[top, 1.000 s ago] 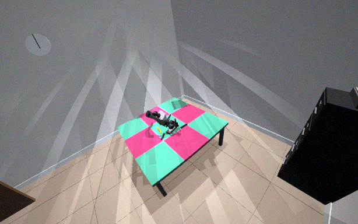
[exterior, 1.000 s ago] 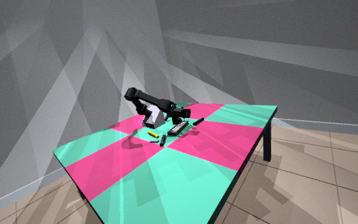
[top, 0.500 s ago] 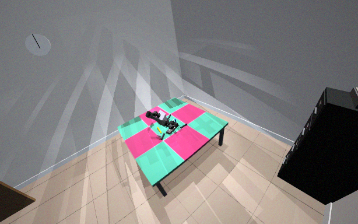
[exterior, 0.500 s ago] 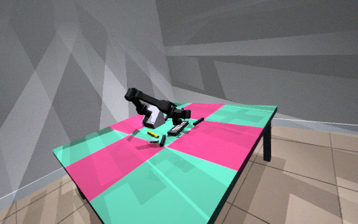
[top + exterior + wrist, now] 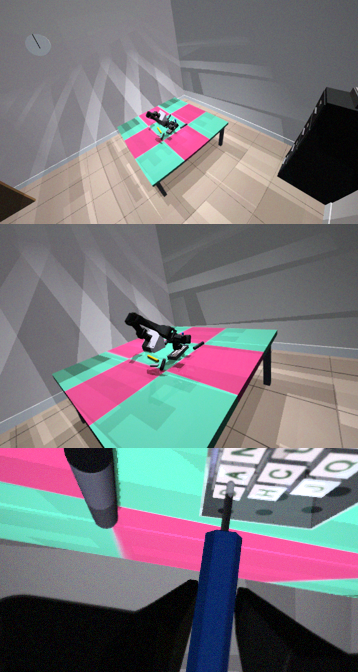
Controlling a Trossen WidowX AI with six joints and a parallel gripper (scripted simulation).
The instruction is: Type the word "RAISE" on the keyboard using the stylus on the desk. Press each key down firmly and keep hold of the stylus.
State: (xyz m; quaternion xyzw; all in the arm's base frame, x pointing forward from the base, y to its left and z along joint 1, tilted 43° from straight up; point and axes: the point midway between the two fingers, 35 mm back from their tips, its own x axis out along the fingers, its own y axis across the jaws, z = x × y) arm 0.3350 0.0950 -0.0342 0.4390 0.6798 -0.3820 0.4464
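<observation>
The gripper (image 5: pixel 218 590) (image 5: pixel 176 347) is shut on the blue stylus (image 5: pixel 215 613), its body between the two black fingers. The thin dark stylus tip points at the keyboard and, in the wrist view, overlaps the border of the "A" key (image 5: pixel 239 473) and the partly covered "D" key (image 5: pixel 219 492). Whether the tip touches a key cannot be told. The dark keyboard (image 5: pixel 290 515) (image 5: pixel 174 354) with white keys lies under the gripper. The "H" key (image 5: pixel 264 493), "C" key (image 5: pixel 274 474), "J" key (image 5: pixel 314 487) and "Q" key (image 5: pixel 340 467) also show. The other keys are cut off or hidden.
A grey and black cylinder (image 5: pixel 95 490) lies left of the keyboard in the wrist view. A yellow marker (image 5: pixel 153 358) (image 5: pixel 158 130), a small grey piece (image 5: pixel 154 366) and a black cylinder (image 5: pixel 162 364) lie on one side. Another black cylinder (image 5: pixel 198 345) (image 5: pixel 183 126) lies beyond the keyboard.
</observation>
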